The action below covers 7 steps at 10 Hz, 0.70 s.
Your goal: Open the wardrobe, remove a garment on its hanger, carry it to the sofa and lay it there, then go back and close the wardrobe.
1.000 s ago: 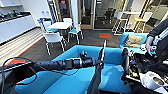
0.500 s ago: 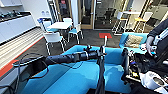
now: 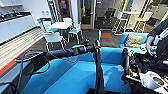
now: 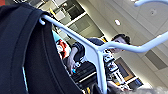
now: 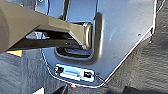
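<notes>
Head view. The left arm (image 3: 65,52) comes in from the left and stretches across, level, over the sofa (image 3: 75,75). At its far end the left hand (image 3: 96,46) sits at the top of the garment (image 3: 98,72), which hangs straight down from it as a narrow black strip in front of the sofa's seat, with its lower end passing below the picture's edge. The hanger's white hook (image 3: 99,34) seems to stick up just above the hand, though it is blurred. The hand looks closed on the hanger; its fingers cannot be made out. The sofa is bright blue, with a wide seat and low back. A second blue seat with a tan cushion (image 3: 133,40) stands further back on the right. Behind the sofa are white chairs (image 3: 53,37) around a white table (image 3: 60,25). At the right edge a person's hand (image 3: 149,45) holds a control rig, and the right arm (image 3: 127,65) stands folded upright near it.

Left wrist view. The garment (image 4: 30,55) hangs large and black over the shoulder of the white hanger (image 4: 97,50), whose thin bars cross the view. A person bends over equipment beyond.

Right wrist view. The robot's own dark plate and bar over grey carpet (image 5: 155,62). I cannot tell whether the right hand is open or closed.
</notes>
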Motion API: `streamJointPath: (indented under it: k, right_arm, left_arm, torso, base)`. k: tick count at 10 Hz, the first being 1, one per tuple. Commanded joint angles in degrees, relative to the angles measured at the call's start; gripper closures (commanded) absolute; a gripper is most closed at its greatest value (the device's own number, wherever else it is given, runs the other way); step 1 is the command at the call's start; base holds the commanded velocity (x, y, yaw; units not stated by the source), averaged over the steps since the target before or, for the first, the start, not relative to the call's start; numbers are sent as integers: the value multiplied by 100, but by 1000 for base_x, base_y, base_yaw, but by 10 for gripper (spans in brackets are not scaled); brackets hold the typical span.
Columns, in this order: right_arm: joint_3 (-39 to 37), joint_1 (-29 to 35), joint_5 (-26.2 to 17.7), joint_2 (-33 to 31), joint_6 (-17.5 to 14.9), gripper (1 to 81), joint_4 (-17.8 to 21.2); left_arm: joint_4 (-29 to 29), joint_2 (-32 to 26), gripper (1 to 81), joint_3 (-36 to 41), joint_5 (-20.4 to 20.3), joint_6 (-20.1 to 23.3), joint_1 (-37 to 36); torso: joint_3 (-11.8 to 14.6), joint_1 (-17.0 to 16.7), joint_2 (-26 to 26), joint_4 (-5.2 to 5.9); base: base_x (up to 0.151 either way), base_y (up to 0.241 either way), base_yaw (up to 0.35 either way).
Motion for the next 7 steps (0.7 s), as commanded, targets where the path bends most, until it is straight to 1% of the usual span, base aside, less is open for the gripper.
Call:
streamJointPath:
  k: [1,3,5,6,7]
  right_arm:
    - [28,31,-415,-38,-4,10,-57]
    - [28,22,-415,-38,-13,10,-66]
    - [28,22,-406,-38,-4,10,-66]
    - [28,22,-406,-38,-4,10,-66]
    - [28,22,-414,-38,-4,10,-66]
  left_arm:
    - [55,-169,811,-340,146,-15,-1216]
    - [161,-380,811,-507,392,-15,-1207]
    - [388,-608,811,-516,691,-15,-1058]
    - [459,-696,811,-533,717,-6,-900]
    - [590,-758,811,-560,744,-6,-751]
  torso:
    - [0,0,0,0]
    - [0,0,0,0]
    - [0,0,0,0]
    - [0,0,0,189]
    - [0,0,0,259]
  base:
    - [0,0,0]
    - [0,0,0]
    - [0,0,0]
    - [0,0,0]
    - [0,0,0]
